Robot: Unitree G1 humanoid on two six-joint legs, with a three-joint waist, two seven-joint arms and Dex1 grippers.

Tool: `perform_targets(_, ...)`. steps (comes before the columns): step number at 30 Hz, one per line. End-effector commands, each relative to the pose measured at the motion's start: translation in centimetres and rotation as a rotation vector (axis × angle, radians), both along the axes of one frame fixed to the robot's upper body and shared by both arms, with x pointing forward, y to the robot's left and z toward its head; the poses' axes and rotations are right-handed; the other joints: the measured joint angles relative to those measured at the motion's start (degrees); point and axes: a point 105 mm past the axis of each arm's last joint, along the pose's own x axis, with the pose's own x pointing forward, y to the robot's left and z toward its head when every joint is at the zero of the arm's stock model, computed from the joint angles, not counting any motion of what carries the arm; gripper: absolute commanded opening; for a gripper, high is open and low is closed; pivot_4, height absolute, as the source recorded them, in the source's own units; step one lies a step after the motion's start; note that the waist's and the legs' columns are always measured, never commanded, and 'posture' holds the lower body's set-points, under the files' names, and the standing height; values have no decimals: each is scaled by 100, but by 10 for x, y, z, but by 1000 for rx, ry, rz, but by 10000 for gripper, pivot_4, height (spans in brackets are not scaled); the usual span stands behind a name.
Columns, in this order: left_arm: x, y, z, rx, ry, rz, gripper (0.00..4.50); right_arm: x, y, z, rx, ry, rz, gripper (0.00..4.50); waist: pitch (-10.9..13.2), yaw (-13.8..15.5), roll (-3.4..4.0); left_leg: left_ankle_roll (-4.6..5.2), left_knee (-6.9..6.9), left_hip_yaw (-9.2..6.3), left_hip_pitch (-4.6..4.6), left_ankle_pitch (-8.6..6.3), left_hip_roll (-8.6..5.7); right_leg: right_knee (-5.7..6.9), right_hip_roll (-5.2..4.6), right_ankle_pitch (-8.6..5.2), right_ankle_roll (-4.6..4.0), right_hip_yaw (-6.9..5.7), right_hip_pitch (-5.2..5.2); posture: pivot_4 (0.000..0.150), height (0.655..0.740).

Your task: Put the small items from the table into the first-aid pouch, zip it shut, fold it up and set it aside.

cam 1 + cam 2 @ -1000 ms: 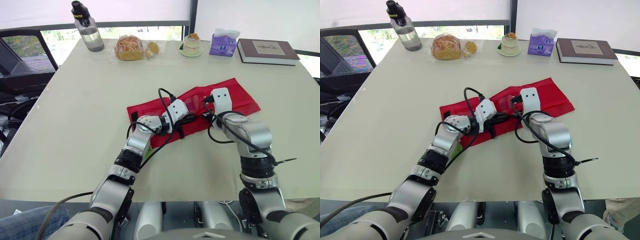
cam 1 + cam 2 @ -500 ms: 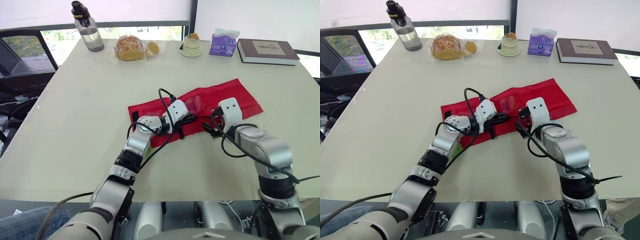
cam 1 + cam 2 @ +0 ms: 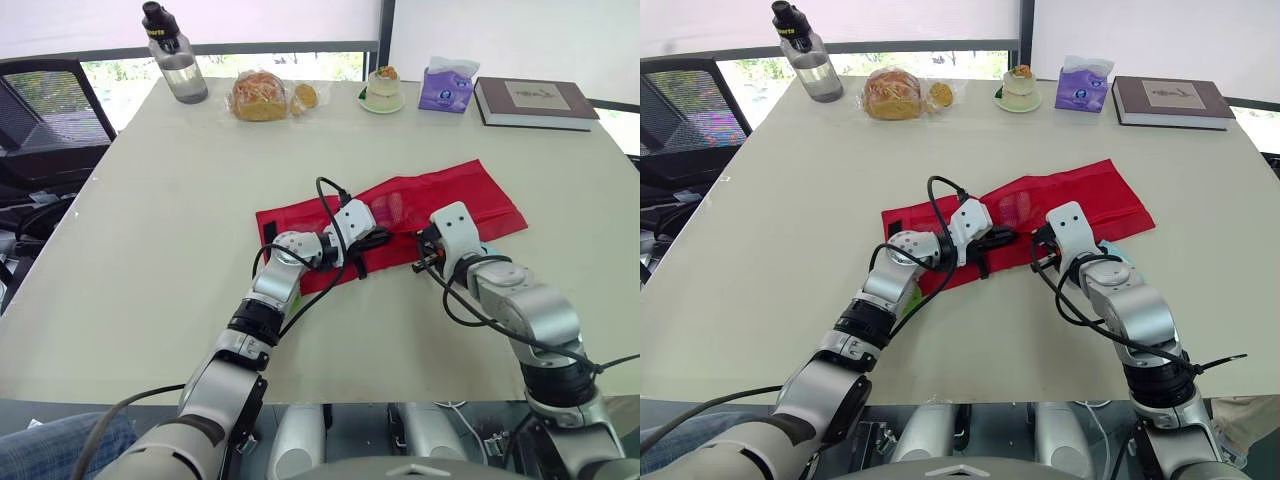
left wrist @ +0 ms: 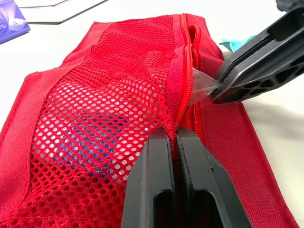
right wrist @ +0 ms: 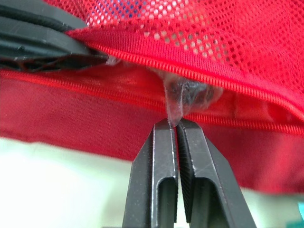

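Left wrist view: left gripper [image 4: 175, 134], clamped on the zip edge [image 4: 186, 71] of the red first-aid pouch [image 3: 480, 200] lying on the surface [image 3: 150, 230], holds the mesh pocket [image 4: 104, 123] agape so the right gripper [image 5: 175, 124], pinched on a clear-wrapped item [image 5: 190, 91], can feed it in.

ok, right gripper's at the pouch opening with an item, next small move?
Probably push the clear-wrapped item deeper before letting go: the right gripper is shut on its wrapper, it sits only partway through the zip opening of the red pouch, and the left gripper pinches the mesh flap open.
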Motion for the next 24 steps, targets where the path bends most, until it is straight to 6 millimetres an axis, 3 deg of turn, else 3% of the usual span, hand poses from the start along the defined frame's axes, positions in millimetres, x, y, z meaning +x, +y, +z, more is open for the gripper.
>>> perform_targets(1, -4, -6, 6, -9, -26, -32, 0, 11, 5, 15, -21, -102, 3, 361, 0, 0, 0, 0, 0, 0, 0, 0, 0, 0, 0, 0, 0, 0, 0, 1500, 7400)
perform_targets(9, -7, -11, 5, -11, -23, -49, 0, 40, 22, 18, -92, -215, 39, 361, 0, -6, 0, 0, 2, 5, 3, 0, 0, 2, 0, 1, 0, 5, 0, 1500, 7400)
perform_targets(15, -8, -12, 4, -17, -21, -52, 0, 49, 28, 16, -131, -277, 48, 361, 0, -1, 0, 0, 1, 5, 2, 0, 0, 1, 0, 1, 0, 5, 0, 1500, 7400)
perform_targets(20, -8, -10, 3, -13, -19, -48, 0, 45, 27, 16, -131, -283, 67, 361, 0, -2, 0, 0, 1, 4, 4, 0, 0, 4, 0, 1, 0, 4, 0, 1500, 7400)
perform_targets(24, -3, -5, 4, -9, -26, -24, 0, 27, 20, 13, -126, -258, 108, 361, 0, 21, 0, 0, 1, 4, 0, 0, 0, 1, 0, 1, 0, 4, 0, 1500, 7400)
